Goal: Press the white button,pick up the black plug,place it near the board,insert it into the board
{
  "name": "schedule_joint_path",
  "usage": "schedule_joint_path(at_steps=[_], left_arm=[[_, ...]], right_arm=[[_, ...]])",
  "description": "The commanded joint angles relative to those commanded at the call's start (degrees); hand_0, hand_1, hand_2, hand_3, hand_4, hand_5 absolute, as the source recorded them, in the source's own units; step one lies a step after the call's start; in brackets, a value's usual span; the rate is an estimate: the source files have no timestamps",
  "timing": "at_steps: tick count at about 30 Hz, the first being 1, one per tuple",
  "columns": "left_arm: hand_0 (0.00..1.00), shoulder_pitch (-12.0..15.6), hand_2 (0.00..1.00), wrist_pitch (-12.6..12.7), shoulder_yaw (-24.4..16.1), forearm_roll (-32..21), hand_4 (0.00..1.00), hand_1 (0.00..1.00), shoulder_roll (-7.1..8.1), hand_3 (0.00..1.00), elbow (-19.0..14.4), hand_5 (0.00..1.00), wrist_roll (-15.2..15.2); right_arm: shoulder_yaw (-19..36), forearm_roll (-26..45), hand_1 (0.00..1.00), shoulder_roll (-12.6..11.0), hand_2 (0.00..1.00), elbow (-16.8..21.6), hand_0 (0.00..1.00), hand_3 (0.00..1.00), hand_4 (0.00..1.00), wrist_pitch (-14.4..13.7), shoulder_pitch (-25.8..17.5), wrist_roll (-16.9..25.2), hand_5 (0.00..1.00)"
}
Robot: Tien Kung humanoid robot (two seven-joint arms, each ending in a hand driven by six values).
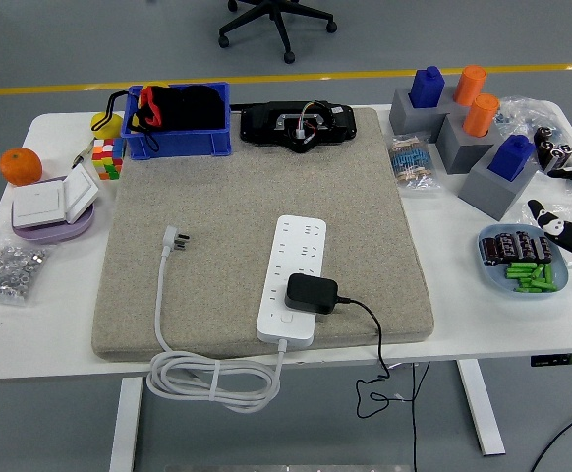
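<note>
The white power strip (295, 278) lies lengthwise on the beige mat (217, 246), and its white button (286, 318) shows near its front end. The black plug (311, 293) sits on the strip's near-right side. Its black cord (374, 329) runs off the table's front edge. The strip's own white cable (207, 377) hangs in a coil below the near edge, and its plug (175, 238) lies on the mat. My right hand (565, 232) is at the far right edge, over the blue dish (492, 264), with its fingers spread and holding nothing, well apart from the plug.
A blue bin (178, 123) and a black device (298, 124) stand at the back. Grey blocks with blue and orange pegs (468, 128) are back right. At the left are an orange (20, 165), a cube puzzle (108, 157), a wall switch on a purple plate (53, 205) and a bag of nuts (8, 267).
</note>
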Motion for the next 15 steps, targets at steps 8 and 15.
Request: schedule_joint_path(at_steps=[8,15], left_arm=[[0.708,-0.4,0.670,0.0,1.4,-1.8,0.718,0.697,-0.75,0.713,0.0,0.304,-0.6],[0.706,0.0,0.670,0.1,1.4,-2.0,0.718,0.697,-0.85,0.713,0.0,0.304,-0.7]], right_arm=[[0.9,0.0,0.760,-0.1,0.681,0.6,0.870,0.638,0.805,-0.1,-0.3,-0.1,0.401],[1.5,-0.2,0.759,0.6,0.682,0.5,0.869,0.638,0.799,0.0,-0.6,-0.1,0.397]])
